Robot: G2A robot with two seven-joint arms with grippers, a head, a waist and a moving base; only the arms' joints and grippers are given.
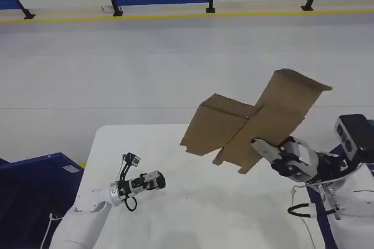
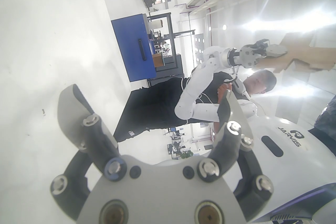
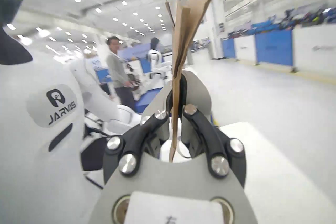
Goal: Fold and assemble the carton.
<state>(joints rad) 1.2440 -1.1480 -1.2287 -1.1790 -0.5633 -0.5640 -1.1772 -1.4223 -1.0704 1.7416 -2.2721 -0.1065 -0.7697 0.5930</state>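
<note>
A flat brown carton (image 1: 255,118), unfolded with its flaps spread, is held up in the air above the right side of the white table (image 1: 174,218). My right gripper (image 1: 262,148) is shut on the carton's lower edge; its wrist view shows the cardboard sheet (image 3: 183,38) edge-on, pinched between the jaws of that gripper (image 3: 176,83). My left gripper (image 1: 159,180) sits low over the table's left part, well away from the carton. In its own wrist view the left gripper (image 2: 149,101) is open and holds nothing, and the carton (image 2: 302,54) appears far off with the right gripper.
A dark blue bin (image 1: 25,193) stands beside the table on the left. The table's rounded far edge (image 1: 143,127) lies below the raised carton. Grey floor with a yellow line (image 1: 174,15) stretches beyond.
</note>
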